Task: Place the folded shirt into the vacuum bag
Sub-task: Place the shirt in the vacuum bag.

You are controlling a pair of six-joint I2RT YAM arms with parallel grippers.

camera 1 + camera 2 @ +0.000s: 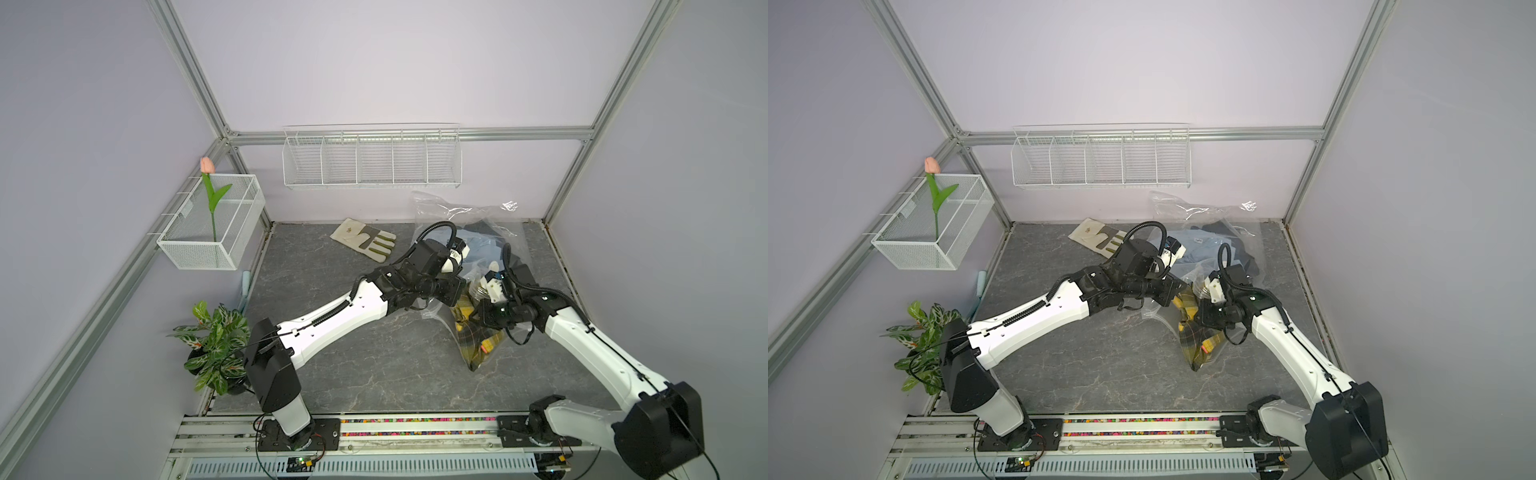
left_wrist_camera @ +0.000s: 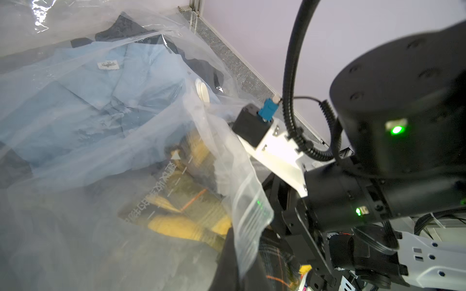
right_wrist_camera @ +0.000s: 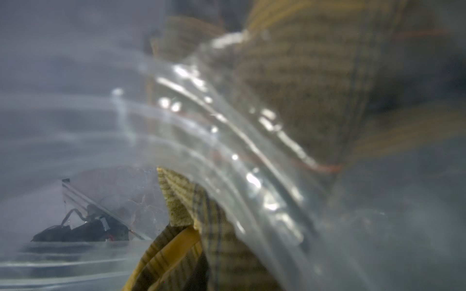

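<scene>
The vacuum bag (image 3: 227, 121) blurs against the right wrist lens, the yellow plaid shirt (image 3: 302, 88) showing through it; the shirt lies partly inside the bag's mouth beneath the right gripper (image 1: 478, 318), whose grip cannot be told; the left gripper (image 1: 457, 291), just beside, is closed.

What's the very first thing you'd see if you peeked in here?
The left robot arm and right robot arm meet over a crinkly clear bag at the table's far right, with a yellow checked shirt half inside it. Then the pink tulip in a wire basket up on the left.
</scene>
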